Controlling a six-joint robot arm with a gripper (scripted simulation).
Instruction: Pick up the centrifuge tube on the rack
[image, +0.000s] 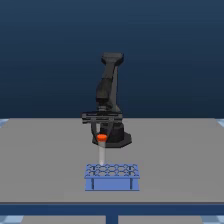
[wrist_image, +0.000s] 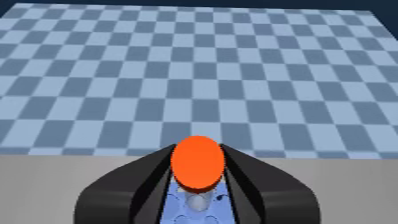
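Gripper (image: 102, 134): black, two-fingered, pointing down from the arm's wrist, clenched on the centrifuge tube (image: 102, 150) just at its orange-red cap; in the wrist view the two dark fingers (wrist_image: 142, 187) flank the cap closely on both sides. Centrifuge tube: slim, pale, translucent, upright, hanging below the gripper with its lower end at the top of the rack (image: 112, 177); whether the tip sits inside a hole or just above it cannot be told. In the wrist view the cap (wrist_image: 197, 163) appears as an orange oval, with the pale tube body and blue rack top seen beneath it. Rack: small blue block, top a grid of round holes with pale markings, standing on the grey surface (image: 45, 160) in front of the arm, toward the camera in the exterior view. Robot arm (image: 108, 90): black, jointed, folded over, its base (image: 117, 137) on the surface behind the rack. Checkered floor (wrist_image: 195, 70): blue and pale squares, beyond the surface edge.
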